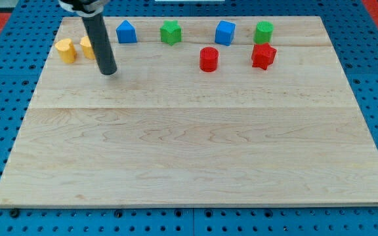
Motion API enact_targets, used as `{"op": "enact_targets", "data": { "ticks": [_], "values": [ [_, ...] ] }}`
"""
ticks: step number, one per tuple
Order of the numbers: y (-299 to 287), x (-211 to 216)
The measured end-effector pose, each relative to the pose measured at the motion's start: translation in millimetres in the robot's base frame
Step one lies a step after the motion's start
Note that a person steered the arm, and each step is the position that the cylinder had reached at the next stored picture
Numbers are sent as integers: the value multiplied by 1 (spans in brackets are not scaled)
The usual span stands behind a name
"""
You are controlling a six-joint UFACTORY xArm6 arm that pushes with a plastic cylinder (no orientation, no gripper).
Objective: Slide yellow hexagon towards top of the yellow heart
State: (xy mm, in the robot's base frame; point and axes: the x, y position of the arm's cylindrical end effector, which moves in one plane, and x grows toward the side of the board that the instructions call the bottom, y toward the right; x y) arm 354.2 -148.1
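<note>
Camera view, single frame. Wooden tabletop (189, 151) on a blue pegboard. My tip (109, 71) sits in the upper left of the frame, on the wood, just right of and slightly below two yellow blocks.

The yellow block at far left (65, 50) is fully visible; its outline reads as the yellow heart, though I can't be sure at this size. The second yellow block (87, 47) is partly hidden behind my rod; I take it to be the yellow hexagon. The two stand close, side by side, with a narrow gap. My tip is near the hexagon's lower right edge; whether it touches, I cannot tell.

I carry no fingers, only the rod, so nothing is clenched or released; all contact is by pushing.

Others along the upper edge: blue block (126, 31), green block (170, 31), blue cube (225, 32), green cylinder (264, 31), red cylinder (209, 59), red block (264, 56).

Handling judgement: the hexagon looks small, rigid and light, and should slide easily on smooth wood. It may spin if pushed off-centre. Best contact is a flat side face, low and centred, pushing up-left so it skirts above the heart rather than knocking it.
</note>
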Motion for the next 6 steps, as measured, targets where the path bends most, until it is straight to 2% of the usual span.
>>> {"op": "enact_targets", "data": {
  "ticks": [3, 4, 5, 6],
  "values": [
    [-37, -93],
    [-17, -94],
    [-11, -39],
    [-43, -45]
  ]
}}
